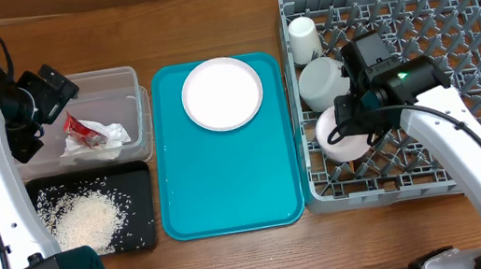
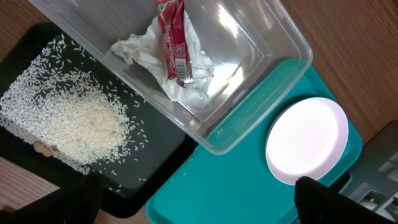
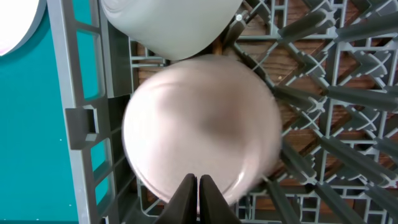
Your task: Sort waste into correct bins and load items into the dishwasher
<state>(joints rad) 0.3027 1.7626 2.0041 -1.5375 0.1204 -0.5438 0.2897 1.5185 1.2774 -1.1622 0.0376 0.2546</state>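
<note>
Although a pale printed patch is seen on the red-and-silver snack wrapper (image 2: 173,43) in the left wrist view, its writing is too small to be read. The wrapper is laid on the crumpled white napkin (image 2: 163,65) inside the clear tub (image 2: 273,37). Just beside the tub, white rice (image 2: 71,121) is scattered in the black tray (image 2: 158,171).

The left gripper (image 2: 198,183) is held wide open above the tub's near edge, one dark finger showing at each lower corner of that view.

Only from overhead is the whole layout given. The tub and black tray are placed at the left of the wooden surface (image 1: 205,17). The teal tray (image 1: 229,183) lies in the middle with the round pale plate (image 1: 223,94) at its far end, and the grey dish rack (image 1: 455,48) stands at the right. Along the rack's left side a small white cup (image 1: 304,39), an upper bowl (image 1: 321,83) and a lower bowl (image 1: 336,140) are lined up.

In the right wrist view the lower bowl is seen with its open side facing the camera among the pegs, touching the upper bowl. The right gripper (image 3: 198,183) is closed, its fingers pressed together over the lower bowl's near rim. Whether the rim is touched cannot be told. From overhead those fingers are hidden by the arm.
</note>
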